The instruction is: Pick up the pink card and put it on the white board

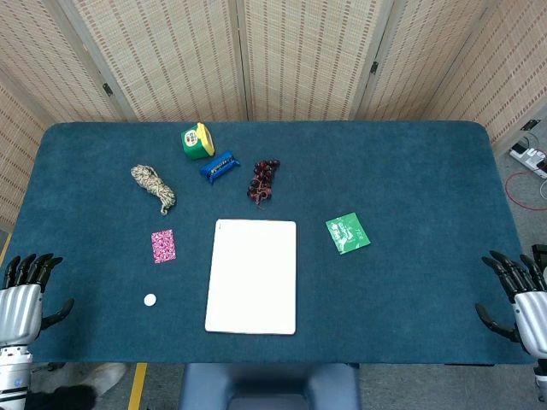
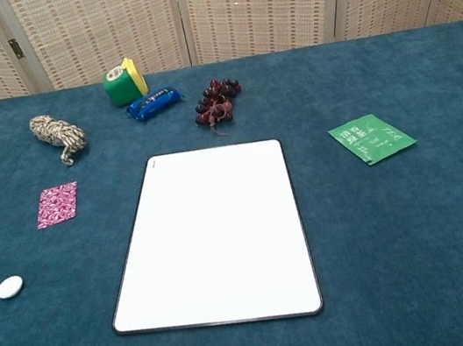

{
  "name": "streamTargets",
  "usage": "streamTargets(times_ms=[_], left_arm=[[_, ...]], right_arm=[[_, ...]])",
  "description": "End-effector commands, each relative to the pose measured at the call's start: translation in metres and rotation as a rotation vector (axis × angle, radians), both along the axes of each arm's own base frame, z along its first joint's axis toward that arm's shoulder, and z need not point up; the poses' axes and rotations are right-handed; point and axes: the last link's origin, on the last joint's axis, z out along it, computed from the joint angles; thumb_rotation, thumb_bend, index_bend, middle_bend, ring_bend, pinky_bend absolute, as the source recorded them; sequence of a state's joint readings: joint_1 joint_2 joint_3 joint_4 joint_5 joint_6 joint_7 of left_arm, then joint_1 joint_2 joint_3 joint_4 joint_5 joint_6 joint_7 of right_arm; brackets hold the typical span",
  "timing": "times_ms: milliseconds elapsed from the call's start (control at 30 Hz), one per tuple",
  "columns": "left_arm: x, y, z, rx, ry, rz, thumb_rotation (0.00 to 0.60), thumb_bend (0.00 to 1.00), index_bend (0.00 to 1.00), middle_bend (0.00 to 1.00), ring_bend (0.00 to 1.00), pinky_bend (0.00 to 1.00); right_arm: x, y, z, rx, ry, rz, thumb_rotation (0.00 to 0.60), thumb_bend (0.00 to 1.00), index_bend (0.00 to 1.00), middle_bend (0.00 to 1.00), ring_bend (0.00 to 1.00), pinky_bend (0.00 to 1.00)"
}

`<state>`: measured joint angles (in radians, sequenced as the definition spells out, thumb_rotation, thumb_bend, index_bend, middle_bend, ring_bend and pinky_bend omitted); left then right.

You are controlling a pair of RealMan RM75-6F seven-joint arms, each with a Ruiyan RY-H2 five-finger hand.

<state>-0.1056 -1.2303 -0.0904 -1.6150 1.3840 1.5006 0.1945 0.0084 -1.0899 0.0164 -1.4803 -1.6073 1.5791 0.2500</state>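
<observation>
The pink patterned card lies flat on the blue cloth, left of the white board, with a gap between them. The board lies bare in the middle of the table. My left hand hangs at the table's near left edge, fingers apart and holding nothing, well short of the card. At the near right edge my right hand is also empty with its fingers spread. Neither hand shows in the chest view.
A small white oval piece lies near the card. Behind are a rope bundle, a green-yellow tape measure, a blue packet and dark grapes. A green sachet lies right of the board.
</observation>
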Motion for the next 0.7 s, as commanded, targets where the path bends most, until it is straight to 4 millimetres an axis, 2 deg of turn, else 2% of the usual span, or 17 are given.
streamTargets(times_ms=[33,400,700], left_arm=[[0.001,0.001,-0.001,-0.004,0.004,-0.002,0.6,0.29,0.22,0.19,0.11,0.0],[0.012,0.018,-0.005,-0.019,0.002,-0.045,0.6,0.29,0.23,0.19,0.11,0.0],[0.046,0.066,-0.024,-0.17,0.04,-0.131,0.6,0.29,0.21,0.15,0.1,0.0]], right_arm=[[0.0,-0.001,-0.001,0.002,-0.001,-0.001,0.6,0.35,0.13,0.14,0.15,0.0],[-0.002,-0.001,0.002,-0.009,-0.002,-0.002,0.6,0.35,0.13,0.14,0.16,0.0],[0.0,0.003,0.005,-0.021,0.002,0.002,0.6,0.35,0.13,0.14,0.16,0.0]])
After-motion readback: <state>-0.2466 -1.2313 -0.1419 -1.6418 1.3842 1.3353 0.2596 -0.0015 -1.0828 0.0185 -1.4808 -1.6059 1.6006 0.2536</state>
